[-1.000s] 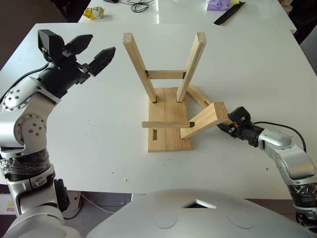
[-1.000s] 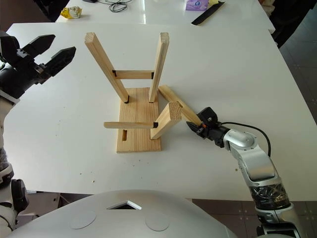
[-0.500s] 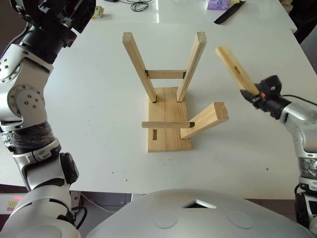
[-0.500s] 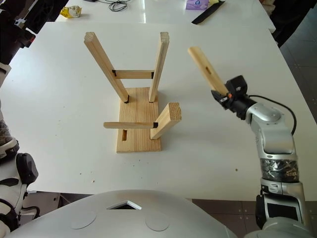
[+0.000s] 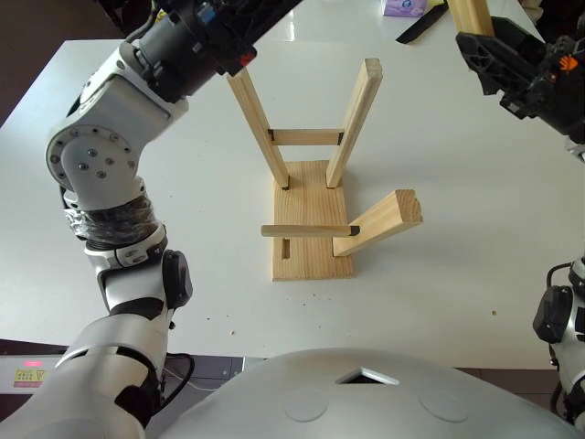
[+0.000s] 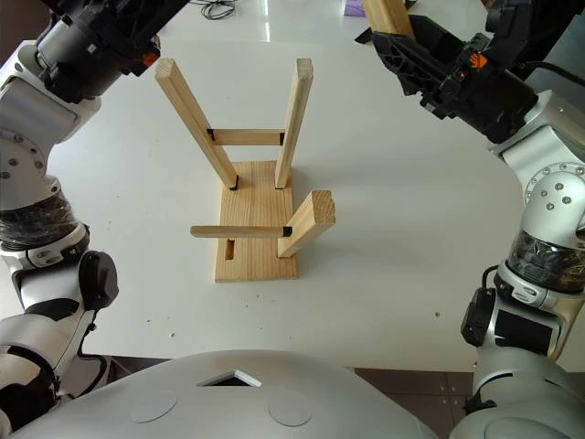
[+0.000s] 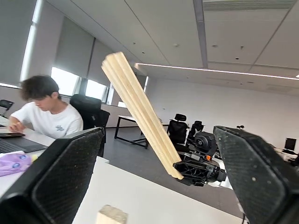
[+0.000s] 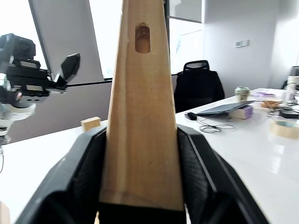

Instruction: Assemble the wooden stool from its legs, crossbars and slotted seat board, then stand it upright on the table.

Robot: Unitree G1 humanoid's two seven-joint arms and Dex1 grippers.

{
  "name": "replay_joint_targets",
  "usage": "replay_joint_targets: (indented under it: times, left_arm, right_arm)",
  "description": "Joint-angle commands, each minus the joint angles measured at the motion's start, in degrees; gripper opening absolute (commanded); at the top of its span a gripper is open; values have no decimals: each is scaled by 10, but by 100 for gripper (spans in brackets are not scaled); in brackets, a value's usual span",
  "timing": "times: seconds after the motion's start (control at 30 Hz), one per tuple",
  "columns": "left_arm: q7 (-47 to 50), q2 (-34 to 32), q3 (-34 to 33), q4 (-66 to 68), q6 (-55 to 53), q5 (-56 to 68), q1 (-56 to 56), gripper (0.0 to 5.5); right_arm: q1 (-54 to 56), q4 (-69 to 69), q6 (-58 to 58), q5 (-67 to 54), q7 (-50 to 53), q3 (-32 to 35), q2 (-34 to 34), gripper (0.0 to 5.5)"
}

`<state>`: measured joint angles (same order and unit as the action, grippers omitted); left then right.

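The slotted seat board (image 5: 315, 258) lies flat mid-table. Two legs (image 5: 259, 123) (image 5: 355, 123) stand in it, joined by a crossbar (image 5: 306, 137). A third leg (image 5: 379, 222) stands in the board near the right edge, with its crossbar (image 5: 306, 230) stretching left over the board. My right gripper (image 5: 484, 46) is raised at the far right, shut on the fourth wooden leg (image 8: 142, 116), which points up. My left gripper (image 7: 159, 133) is held high behind the stool. It is open wide and empty, and faces the held leg (image 7: 140, 112) from a distance.
The white table (image 5: 164, 238) has bare room to the left, right and front of the board. A purple pack (image 5: 402, 7) and a black strip (image 5: 420, 27) lie at the far edge. Cables (image 6: 215, 9) lie farther back.
My right gripper lifted the fourth leg off the table beside the board and carried it up to the far right. My left arm swung up and inward, above the stool's far side.
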<state>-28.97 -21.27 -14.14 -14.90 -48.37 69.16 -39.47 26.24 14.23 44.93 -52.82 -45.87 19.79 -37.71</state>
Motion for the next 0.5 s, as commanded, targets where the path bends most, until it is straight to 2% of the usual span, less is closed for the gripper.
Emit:
replay_joint_targets:
  times: [0.03, 0.27, 0.5]
  left_arm:
    - [-17, 6, 14, -22, -23, 51, 8, 433]
    - [-33, 2, 16, -14, -32, 98, 8, 433]
    - [-45, 1, 23, -17, -30, 114, 5, 433]
  right_arm:
    - [5, 38, 41, -66, -24, -21, 0, 209]
    - [12, 40, 82, -160, -48, -12, -11, 209]
    - [-3, 43, 114, -195, -84, -26, -41, 209]
